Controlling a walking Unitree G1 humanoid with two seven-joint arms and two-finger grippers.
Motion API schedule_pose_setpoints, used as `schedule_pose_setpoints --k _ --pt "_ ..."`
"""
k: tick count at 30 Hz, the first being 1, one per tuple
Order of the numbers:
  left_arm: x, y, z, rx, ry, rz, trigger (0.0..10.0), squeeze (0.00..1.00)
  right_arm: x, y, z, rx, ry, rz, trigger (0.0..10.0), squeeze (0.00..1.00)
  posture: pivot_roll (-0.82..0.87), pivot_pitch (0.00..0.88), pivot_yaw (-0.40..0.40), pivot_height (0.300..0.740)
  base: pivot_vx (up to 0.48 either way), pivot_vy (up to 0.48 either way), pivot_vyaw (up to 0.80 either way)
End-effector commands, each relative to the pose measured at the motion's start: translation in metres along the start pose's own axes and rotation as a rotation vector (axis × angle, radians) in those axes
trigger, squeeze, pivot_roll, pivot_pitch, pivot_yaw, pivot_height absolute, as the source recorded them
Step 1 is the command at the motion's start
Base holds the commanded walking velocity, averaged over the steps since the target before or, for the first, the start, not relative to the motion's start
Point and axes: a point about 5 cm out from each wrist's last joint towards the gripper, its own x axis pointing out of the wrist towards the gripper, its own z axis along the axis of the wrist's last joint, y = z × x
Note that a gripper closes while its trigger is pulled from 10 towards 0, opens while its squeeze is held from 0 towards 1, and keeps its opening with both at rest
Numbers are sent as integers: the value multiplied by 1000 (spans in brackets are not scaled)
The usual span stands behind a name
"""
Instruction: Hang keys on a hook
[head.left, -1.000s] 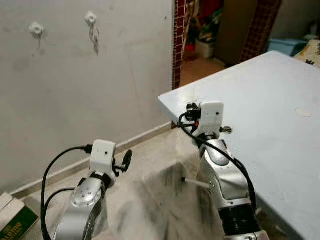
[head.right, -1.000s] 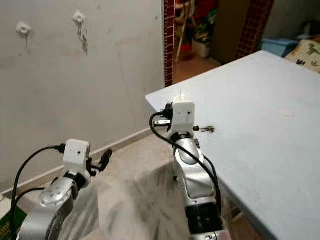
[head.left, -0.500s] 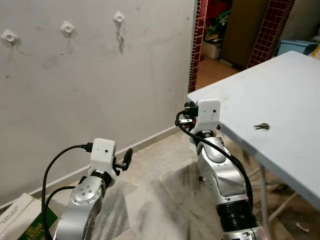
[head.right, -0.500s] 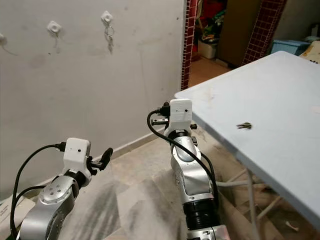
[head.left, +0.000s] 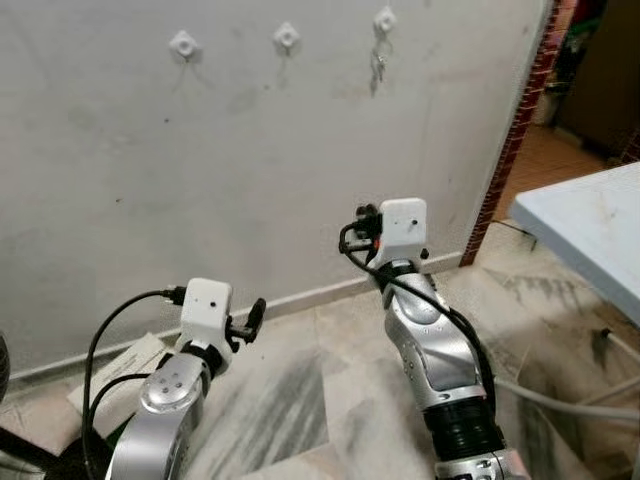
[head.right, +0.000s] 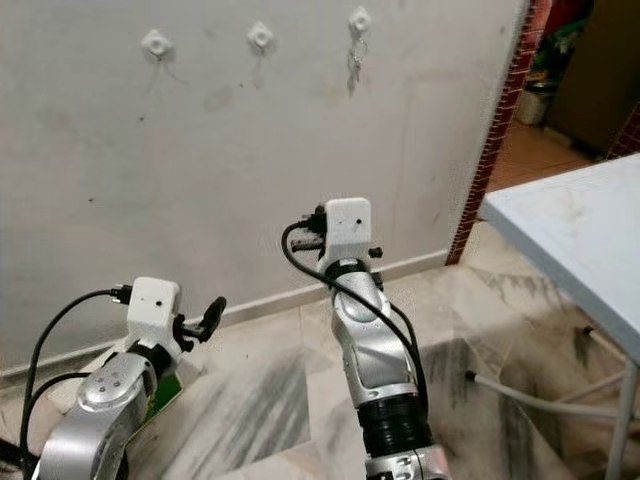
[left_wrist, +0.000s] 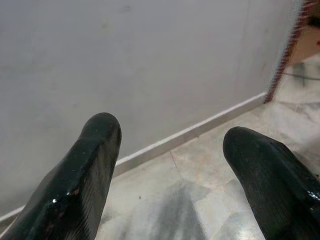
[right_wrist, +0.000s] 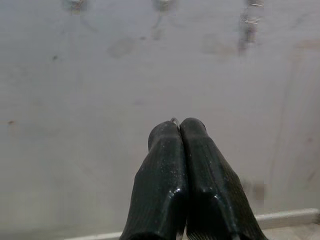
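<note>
Three white hooks are on the grey wall ahead: left hook, middle hook and right hook. A set of keys hangs from the right one. My right arm is raised, its white wrist box pointing at the wall below the hooks. In the right wrist view my right gripper is shut, and a thin silver edge like a key ring peeks out at the tips. My left gripper is open and empty, held low on the left over the floor.
A pale blue table juts in at the right, with a red brick door edge behind it. A flat box lies on the marble floor at the left. A metal table leg shows under the table.
The camera has turned left, so the wall with the hooks now faces me. The table, with loose keys lying on it, has slid off to the right. Both arms keep their pose.
</note>
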Motion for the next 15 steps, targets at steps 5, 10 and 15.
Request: schedule_pose_setpoints --k 5,10,15 --pt "0 2 4 9 -23 11 10000 0 2 3 5 4 -22 7 10000 0 108 0 49 740 0 0 0" --pt "0 1 4 9 -24 10 10000 0 2 3 5 4 -23 7 10000 0 108 0 49 740 0 0 0" --pt "0 2 4 10 -25 10 10000 0 2 3 5 4 -23 7 10000 0 108 0 49 740 0 0 0"
